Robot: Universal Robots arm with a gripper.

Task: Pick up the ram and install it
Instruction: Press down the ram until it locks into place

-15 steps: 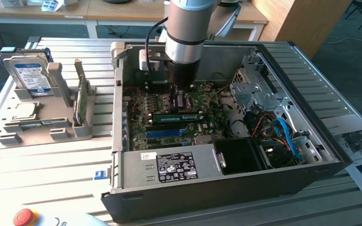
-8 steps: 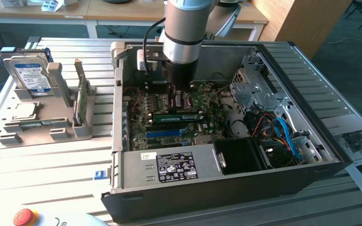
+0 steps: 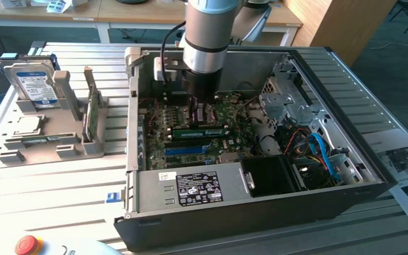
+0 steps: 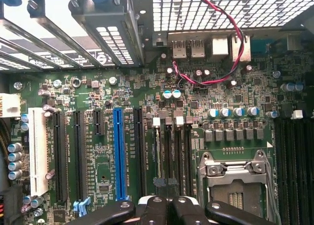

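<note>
- We are seeing the gripper (image 3: 202,112) deep inside the computer case (image 3: 261,204), its fingers (image 4: 152,208) pressed together with nothing visibly clamped between them.
- The ram (image 3: 200,129) is standing on edge on the motherboard (image 3: 189,151), just below the gripper. We cannot tell whether it is fully seated.
- We are judging the main risk to be uneven pressure. If the fingers are bearing on one end only, the stick could tilt in the memory slots (image 4: 174,151) and leave a latch unlocked.
- A push off the slot's line could land on the neighbouring CPU socket (image 4: 235,176) and damage it.
- The red and black wire (image 4: 230,43) is looping near the rear ports, where a wide swing could snag it.
- On the exterior view's left, the grey rack (image 3: 48,154) is holding the hard drive (image 3: 32,85) upright and a broad green card (image 3: 91,114) on edge.
- The case is holding the motherboard, the power supply (image 3: 189,188) and the blue cables (image 3: 322,151) to the right.
</note>
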